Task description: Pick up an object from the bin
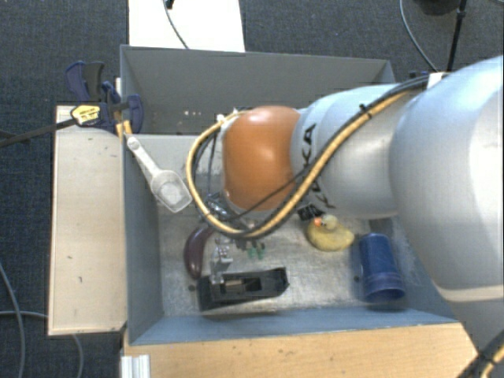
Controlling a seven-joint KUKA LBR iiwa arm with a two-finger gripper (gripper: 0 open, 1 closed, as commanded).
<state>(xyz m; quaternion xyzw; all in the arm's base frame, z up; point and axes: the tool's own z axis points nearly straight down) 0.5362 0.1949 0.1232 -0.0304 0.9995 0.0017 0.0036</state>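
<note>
Just beside the pincer [224,258], whose opening I cannot tell, lies a black flat block [246,285].

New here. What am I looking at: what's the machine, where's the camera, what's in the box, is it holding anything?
One camera looks down into a grey metal bin from above, slightly to one side. The big silver shape coming in from the right is a robot arm. The orange dome and the looped cable are parts of its wrist. Under the dome hangs its gripper, low in the bin, just above a black oblong thing near the front wall and beside a dark maroon rounded thing. Also loose in the bin are a white scoop at the left, and a yellow rubber duck and a blue cup at the right. Whether the gripper holds anything I cannot tell from this angle.
</note>
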